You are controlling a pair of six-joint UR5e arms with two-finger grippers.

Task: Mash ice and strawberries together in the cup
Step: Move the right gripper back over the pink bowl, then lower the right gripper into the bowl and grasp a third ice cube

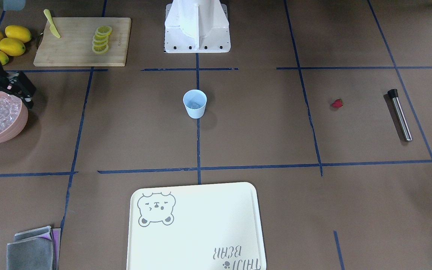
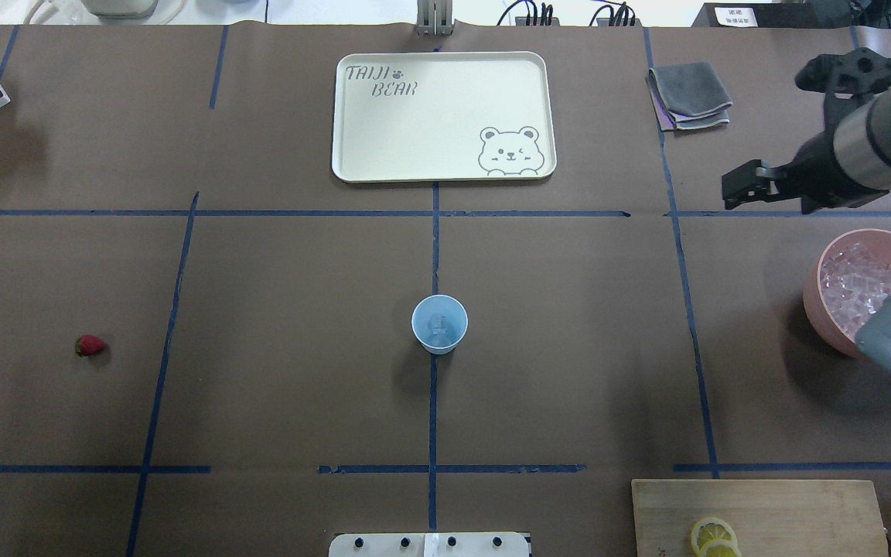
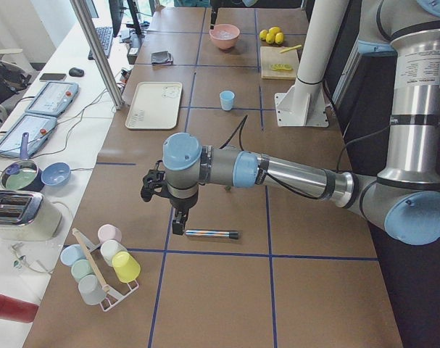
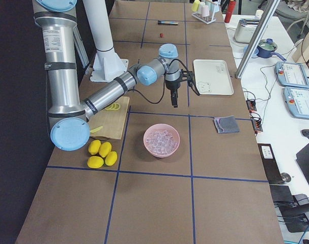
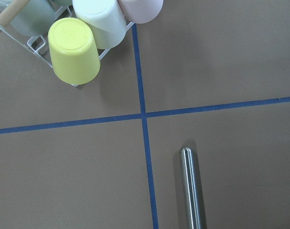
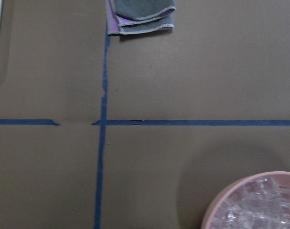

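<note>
Blue cup (image 1: 195, 111) at centre, some ice (image 2: 438, 325) in it; strawberry (image 2: 90, 345) well apart on table (image 2: 298, 309); right gripper (image 1: 8, 98) fingers apart near pink bowl (image 2: 821, 309); left gripper (image 3: 177, 223) fingers: apart; risk: unheld cup tips when mashed.

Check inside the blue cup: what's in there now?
The cup holds a few clear ice cubes; no red shows. The strawberry lies on the table, apart. The cup's bottom under the ice is hidden.

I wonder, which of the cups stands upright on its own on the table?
The pale blue cup at the table's middle: it stands open end up, alone, while the other cups rest mouth-down on the rack at the table's end.
</note>
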